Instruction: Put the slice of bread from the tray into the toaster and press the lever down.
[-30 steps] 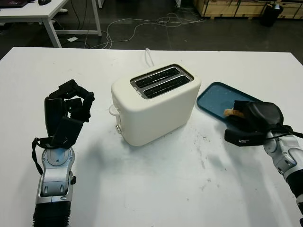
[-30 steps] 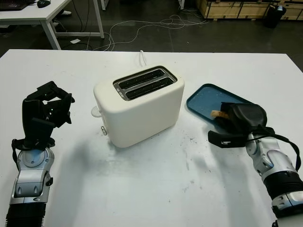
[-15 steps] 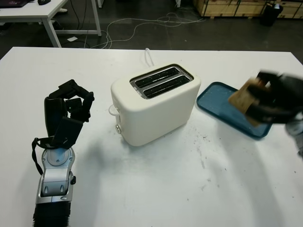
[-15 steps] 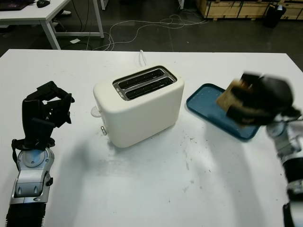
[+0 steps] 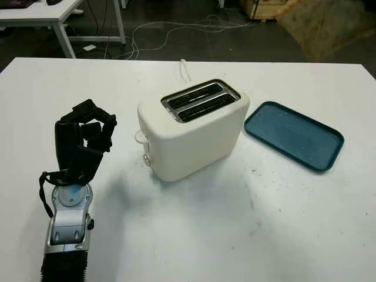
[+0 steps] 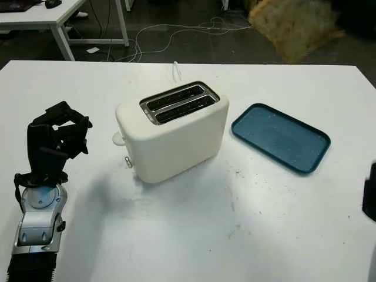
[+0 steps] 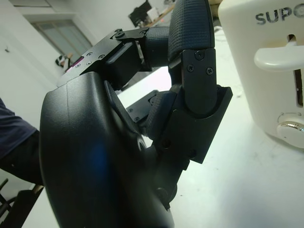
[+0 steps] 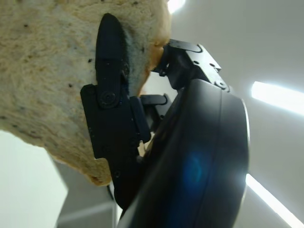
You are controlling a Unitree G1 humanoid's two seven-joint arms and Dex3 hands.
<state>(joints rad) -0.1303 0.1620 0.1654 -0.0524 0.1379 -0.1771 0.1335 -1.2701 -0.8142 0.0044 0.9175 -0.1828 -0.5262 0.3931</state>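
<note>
The right hand (image 8: 142, 142) is clamped on the soft brown slice of bread (image 6: 296, 26), held high above the far right, ready for the slots in the cream plastic toaster (image 5: 194, 129). The flat blue tray (image 5: 294, 135) lies bare. The left hand (image 5: 82, 138) waits near left, fingers curled.

Head stereo pair: both eyes look forward and down on the tabletop (image 5: 194, 235) from slightly offset positions, sharing the toaster (image 5: 194, 132), tray (image 5: 294, 135) and left hand (image 5: 82, 141). Left wrist camera: very close behind that hand's shell, facing the toaster's lever end (image 7: 280, 59). Right wrist camera: tilted upward toward ceiling lights, its fingers (image 8: 111, 109) pressed on bread (image 8: 52, 71).
</note>
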